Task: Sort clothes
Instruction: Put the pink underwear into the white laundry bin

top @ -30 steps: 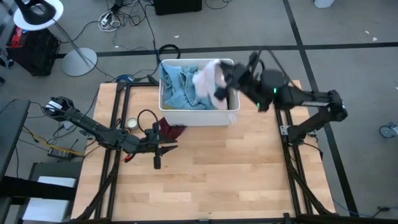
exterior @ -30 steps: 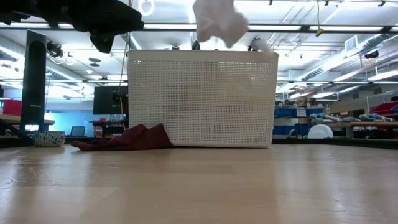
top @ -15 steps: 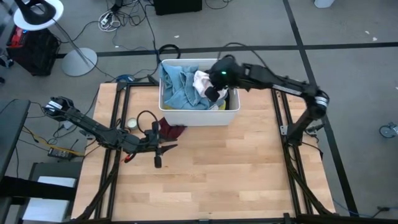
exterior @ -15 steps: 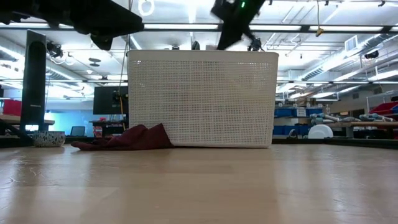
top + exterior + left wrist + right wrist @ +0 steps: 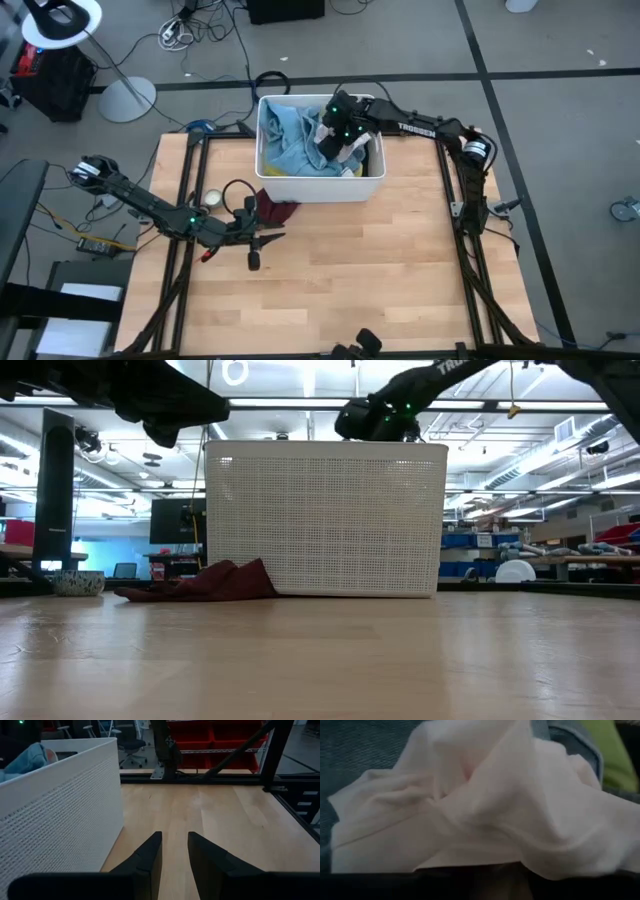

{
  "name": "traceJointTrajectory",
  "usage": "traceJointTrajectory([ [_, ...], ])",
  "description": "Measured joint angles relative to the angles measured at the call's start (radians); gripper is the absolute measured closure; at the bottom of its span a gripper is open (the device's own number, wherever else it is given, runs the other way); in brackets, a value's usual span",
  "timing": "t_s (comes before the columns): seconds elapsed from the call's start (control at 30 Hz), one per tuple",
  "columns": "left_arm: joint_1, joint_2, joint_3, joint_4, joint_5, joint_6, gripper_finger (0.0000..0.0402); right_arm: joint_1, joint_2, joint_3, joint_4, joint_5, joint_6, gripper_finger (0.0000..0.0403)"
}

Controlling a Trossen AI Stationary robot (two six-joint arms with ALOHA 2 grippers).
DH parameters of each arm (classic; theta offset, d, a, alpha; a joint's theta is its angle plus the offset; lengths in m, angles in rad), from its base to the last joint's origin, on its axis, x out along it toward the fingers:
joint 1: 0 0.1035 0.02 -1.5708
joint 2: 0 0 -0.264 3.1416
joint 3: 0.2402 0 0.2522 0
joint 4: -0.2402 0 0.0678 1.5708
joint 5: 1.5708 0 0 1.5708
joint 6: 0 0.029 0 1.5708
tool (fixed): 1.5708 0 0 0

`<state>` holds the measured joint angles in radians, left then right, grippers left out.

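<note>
A white perforated bin (image 5: 320, 186) stands at the table's far edge, also seen in the low view (image 5: 325, 520). In it lie light blue denim (image 5: 285, 140) and a pale pink-white garment (image 5: 485, 810), which rests on the denim with a yellow-green piece (image 5: 610, 750) beside it. My right gripper (image 5: 340, 145) reaches down into the bin just over the pale garment. A maroon garment (image 5: 277, 211) lies on the table against the bin's front left corner. My left gripper (image 5: 175, 842) hovers open and level just in front of it, with nothing between its fingers.
A small round tin (image 5: 212, 199) sits at the table's left edge beside the left arm. Bare wooden tabletop (image 5: 360, 280) stretches from the bin to the near edge.
My right gripper has swung from above the bin's right rim toward the left and down into the bin, tipping from level to pointing down. The pale garment, which hung high over the bin, has come down with it and now lies on the denim.
</note>
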<state>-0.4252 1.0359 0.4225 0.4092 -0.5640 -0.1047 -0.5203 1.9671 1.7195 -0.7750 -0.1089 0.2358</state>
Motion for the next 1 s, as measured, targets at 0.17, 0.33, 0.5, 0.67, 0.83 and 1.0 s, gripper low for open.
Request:
traceJointTrajectory([
  [0.17,0.0,0.0,0.0,0.018,0.0,-0.004,0.0303,-0.031,-0.057,-0.007,-0.018,-0.097,-0.016,0.0216],
  [0.33,0.0,0.0,0.0,0.023,0.0,-0.004,0.0303,-0.029,-0.215,-0.007,-0.049,-0.099,-0.046,0.0214],
  [0.5,0.0,0.0,0.0,0.022,0.0,0.003,0.0303,0.013,-0.346,-0.007,-0.069,-0.009,-0.082,0.0217],
  [0.67,0.0,0.0,0.0,0.011,0.042,-0.025,0.0303,0.05,-0.471,-0.007,-0.154,0.016,-0.112,0.0217],
  [0.83,0.0,0.0,0.0,-0.03,0.092,-0.11,0.0303,0.114,-0.622,-0.03,-0.206,0.05,-0.122,0.0218],
  [1.0,0.0,0.0,0.0,-0.166,0.1,-0.189,0.0303,0.223,-0.832,-0.207,-0.208,0.212,-0.033,0.0218],
])
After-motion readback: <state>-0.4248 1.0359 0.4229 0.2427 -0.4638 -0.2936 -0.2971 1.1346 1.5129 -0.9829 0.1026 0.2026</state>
